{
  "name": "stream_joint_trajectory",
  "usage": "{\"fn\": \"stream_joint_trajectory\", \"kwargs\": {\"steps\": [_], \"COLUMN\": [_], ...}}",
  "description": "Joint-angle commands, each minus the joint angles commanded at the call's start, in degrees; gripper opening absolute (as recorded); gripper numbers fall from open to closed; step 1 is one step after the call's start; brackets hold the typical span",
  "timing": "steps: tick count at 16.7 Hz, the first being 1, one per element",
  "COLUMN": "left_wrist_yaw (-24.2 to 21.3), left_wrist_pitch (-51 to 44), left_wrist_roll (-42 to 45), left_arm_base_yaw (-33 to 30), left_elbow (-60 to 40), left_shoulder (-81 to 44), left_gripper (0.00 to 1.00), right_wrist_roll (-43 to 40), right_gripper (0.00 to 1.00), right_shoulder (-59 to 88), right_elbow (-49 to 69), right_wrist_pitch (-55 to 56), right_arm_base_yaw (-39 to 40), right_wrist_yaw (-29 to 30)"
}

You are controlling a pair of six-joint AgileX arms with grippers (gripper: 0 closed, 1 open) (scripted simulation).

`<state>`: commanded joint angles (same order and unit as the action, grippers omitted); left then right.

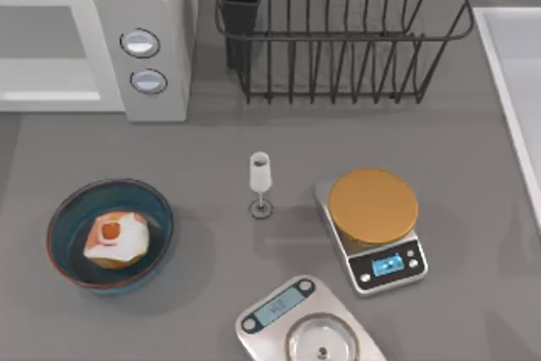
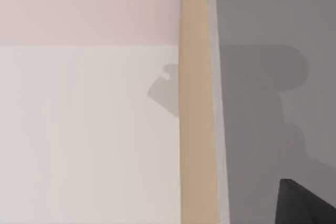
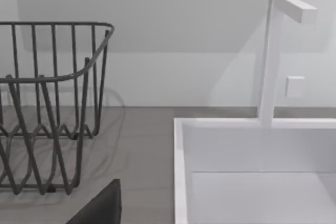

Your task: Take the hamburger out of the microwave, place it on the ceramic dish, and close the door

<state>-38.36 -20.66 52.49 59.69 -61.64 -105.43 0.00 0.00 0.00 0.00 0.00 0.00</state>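
Note:
The hamburger (image 1: pixel 115 239), a tan bun with white patches and a red spot, lies inside the ceramic dish (image 1: pixel 63 213), a blue bowl at the table's front left. The white microwave (image 1: pixel 156 6) stands at the back left with its two knobs facing front. Its door (image 1: pixel 46 48) is open, the grey inside showing. A dark part of my left gripper (image 2: pixel 307 205) shows at the edge of the left wrist view, over grey table. A dark part of my right gripper (image 3: pixel 100 208) sits near the wire rack and sink.
A black wire dish rack (image 1: pixel 338 31) stands at the back centre and a white sink (image 3: pixel 252 171) with a faucet at the right. A small glass (image 1: pixel 260 182), an orange-topped scale (image 1: pixel 374 226) and a silver scale (image 1: pixel 304 327) occupy the middle and front.

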Motion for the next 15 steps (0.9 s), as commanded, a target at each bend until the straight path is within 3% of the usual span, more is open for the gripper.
{"fn": "stream_joint_trajectory", "kwargs": {"steps": [7,15], "left_wrist_yaw": [0.7,5.1], "left_wrist_pitch": [1.2,9.8], "left_wrist_roll": [-1.6,-11.2], "left_arm_base_yaw": [-1.6,-10.4], "left_elbow": [2.3,20.9], "left_shoulder": [2.4,17.7], "left_gripper": [0.0,0.0], "right_wrist_roll": [0.0,0.0], "right_gripper": [1.0,1.0], "right_shoulder": [0.0,0.0], "right_elbow": [0.0,0.0], "right_wrist_pitch": [0.0,0.0], "right_arm_base_yaw": [0.0,0.0], "right_wrist_yaw": [0.0,0.0]}}
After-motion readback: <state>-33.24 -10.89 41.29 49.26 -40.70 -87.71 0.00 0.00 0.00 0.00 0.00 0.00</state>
